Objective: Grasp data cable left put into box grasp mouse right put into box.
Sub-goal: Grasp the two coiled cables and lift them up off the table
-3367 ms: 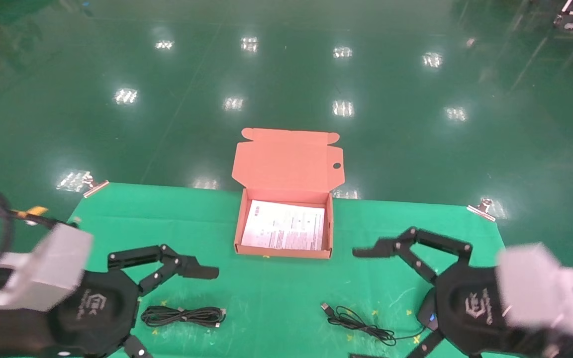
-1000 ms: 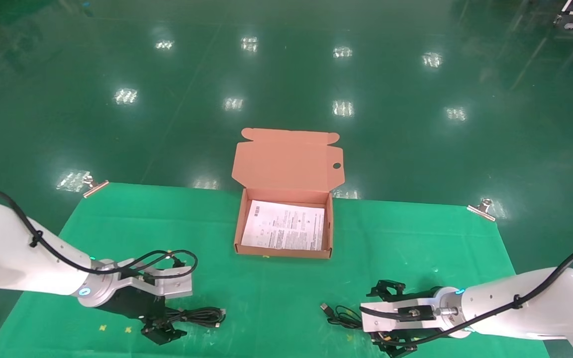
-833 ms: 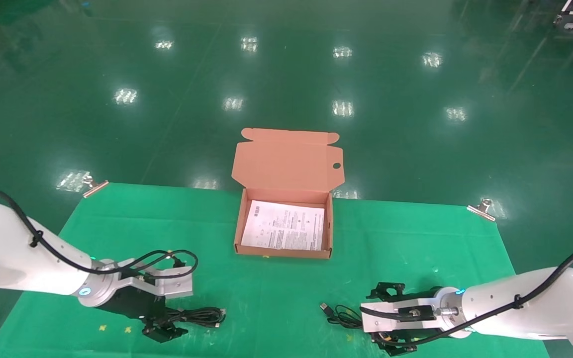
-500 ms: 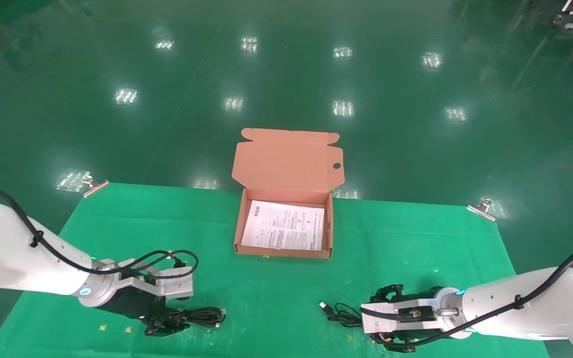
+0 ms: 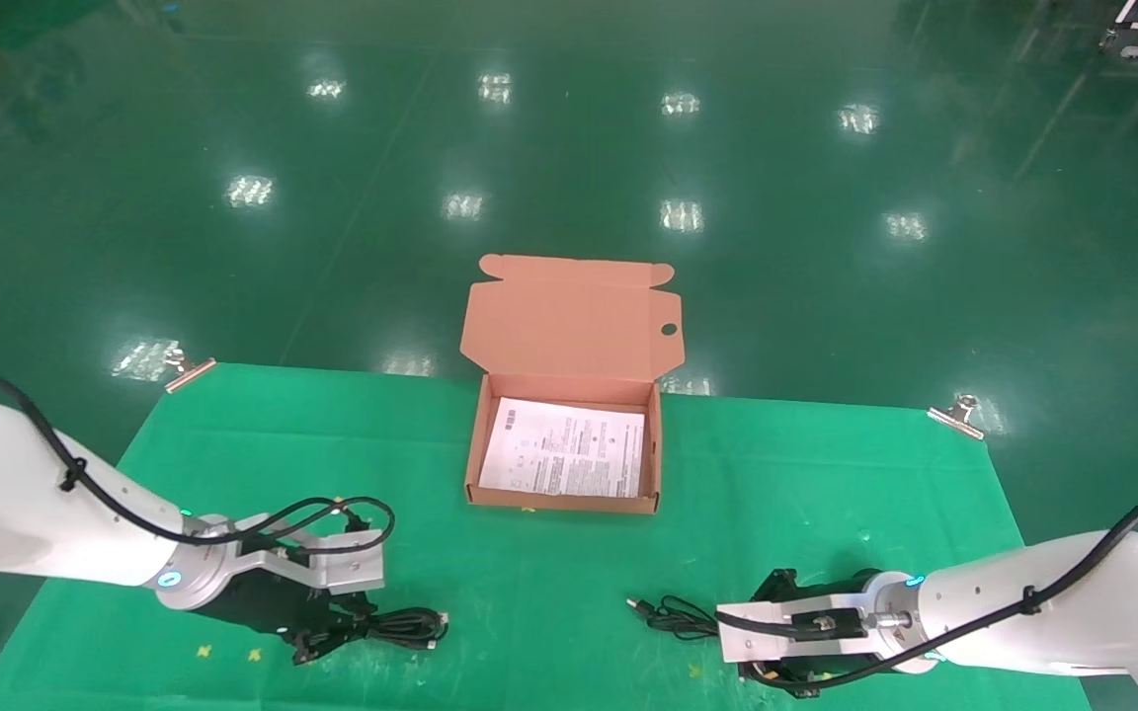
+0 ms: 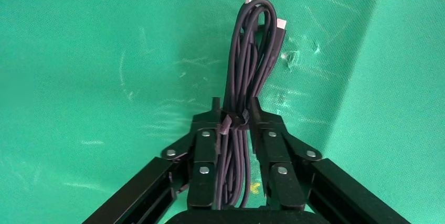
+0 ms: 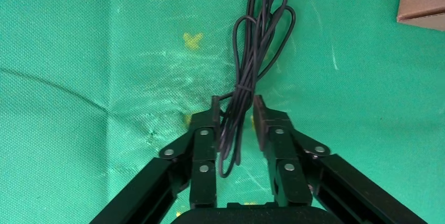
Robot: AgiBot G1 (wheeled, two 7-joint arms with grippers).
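Note:
The data cable (image 5: 403, 627) (image 6: 253, 51), a black looped bundle with silver plug tips, lies on the green cloth at the near left. My left gripper (image 5: 337, 630) (image 6: 234, 113) is shut on its tied middle. The box (image 5: 569, 504) stands open at the middle with its lid up. At the near right my right gripper (image 5: 762, 637) (image 7: 235, 109) is low over the cloth, jaws narrowed. The mouse's thin cord (image 5: 678, 622) (image 7: 256, 45) runs between its fingers, touching one and clear of the other. The mouse itself is hidden under that gripper.
A printed sheet (image 5: 564, 459) lies flat inside the box. The cord's USB plug (image 5: 636, 603) points toward the middle. Metal clips (image 5: 189, 372) (image 5: 959, 415) hold the cloth's far corners. A box corner (image 7: 422, 3) shows in the right wrist view.
Both arms came down to the cloth. The left jaws closed onto the cable bundle. The right jaws narrowed around the mouse cord, and its plug slid slightly left.

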